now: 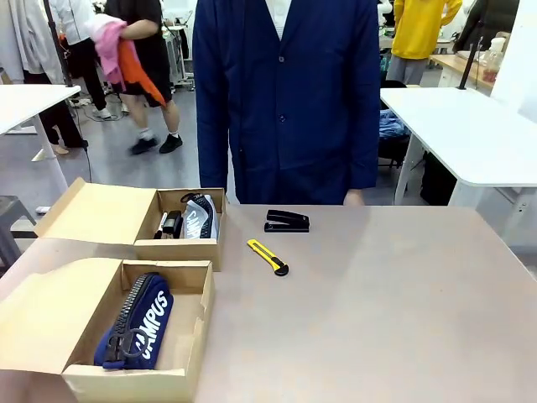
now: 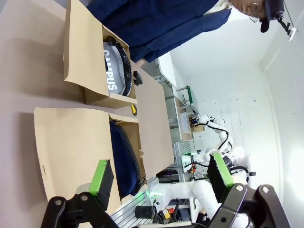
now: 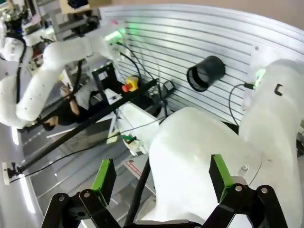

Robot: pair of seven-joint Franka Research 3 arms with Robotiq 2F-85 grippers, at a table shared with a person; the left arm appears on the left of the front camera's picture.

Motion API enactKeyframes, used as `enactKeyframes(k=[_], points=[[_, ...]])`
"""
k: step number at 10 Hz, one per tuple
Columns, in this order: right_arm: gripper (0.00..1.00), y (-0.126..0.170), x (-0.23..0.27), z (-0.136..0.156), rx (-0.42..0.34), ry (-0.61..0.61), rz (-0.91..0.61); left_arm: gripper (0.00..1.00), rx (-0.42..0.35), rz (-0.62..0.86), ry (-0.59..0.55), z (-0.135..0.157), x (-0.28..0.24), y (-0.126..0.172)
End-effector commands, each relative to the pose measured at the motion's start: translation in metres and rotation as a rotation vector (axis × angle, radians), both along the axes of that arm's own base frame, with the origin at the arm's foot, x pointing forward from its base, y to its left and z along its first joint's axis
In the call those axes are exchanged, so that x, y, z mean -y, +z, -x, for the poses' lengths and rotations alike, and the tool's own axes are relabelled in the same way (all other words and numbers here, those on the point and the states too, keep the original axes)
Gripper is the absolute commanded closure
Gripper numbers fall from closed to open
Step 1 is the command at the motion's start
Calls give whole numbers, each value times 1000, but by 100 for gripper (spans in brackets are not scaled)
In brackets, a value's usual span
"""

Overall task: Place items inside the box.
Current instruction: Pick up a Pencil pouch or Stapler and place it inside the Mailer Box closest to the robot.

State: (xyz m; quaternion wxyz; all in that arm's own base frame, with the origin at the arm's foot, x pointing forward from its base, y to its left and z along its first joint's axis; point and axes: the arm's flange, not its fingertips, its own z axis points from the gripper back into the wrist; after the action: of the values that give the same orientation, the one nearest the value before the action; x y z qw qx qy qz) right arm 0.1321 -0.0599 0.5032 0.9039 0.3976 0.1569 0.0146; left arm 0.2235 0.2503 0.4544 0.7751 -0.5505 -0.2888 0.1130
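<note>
Jaws wide apart and empty, left end effector [image 2: 159, 166], right end effector [image 3: 161, 166]

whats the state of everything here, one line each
near box: open, flaps out
navy pouch: lying inside near box
far box: open
grey pouch: inside far box
stapler: closed, on table, outside boxes
utility knife: on table, outside boxes
left end effector: open, empty
right end effector: open, empty

the front view's bottom edge cuts off the near box [image 1: 126, 384]. the small black things [image 1: 171, 224] beside the grey pouch [image 1: 200, 217] in the far box [image 1: 180, 250] are too small to tell. in the left wrist view, cardboard hides part of the navy pouch [image 2: 124, 161].
</note>
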Motion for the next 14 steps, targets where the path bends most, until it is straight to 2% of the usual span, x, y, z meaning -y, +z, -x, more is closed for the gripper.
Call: enactKeyframes(k=[1, 9, 10, 11, 12, 13, 14], points=[[0, 3, 8, 4, 18, -26, -72, 0, 26, 7, -2, 0, 1, 1], [0, 0, 6, -1, 5, -44, -52, 0, 26, 7, -2, 0, 1, 1], [0, 4, -11, -2, 109, 153, 66, 0, 26, 7, -2, 0, 1, 1], [0, 6, -47, -45, 289, 359, 177, 0, 26, 7, -2, 0, 1, 1], [0, 5, -85, -81, 396, 587, 228, 0, 26, 7, -2, 0, 1, 1], [0, 2, -112, -106, 464, 673, 255, 0, 26, 7, -2, 0, 1, 1], [0, -6, -142, -128, 551, 682, 230, 0, 26, 7, -2, 0, 1, 1]])
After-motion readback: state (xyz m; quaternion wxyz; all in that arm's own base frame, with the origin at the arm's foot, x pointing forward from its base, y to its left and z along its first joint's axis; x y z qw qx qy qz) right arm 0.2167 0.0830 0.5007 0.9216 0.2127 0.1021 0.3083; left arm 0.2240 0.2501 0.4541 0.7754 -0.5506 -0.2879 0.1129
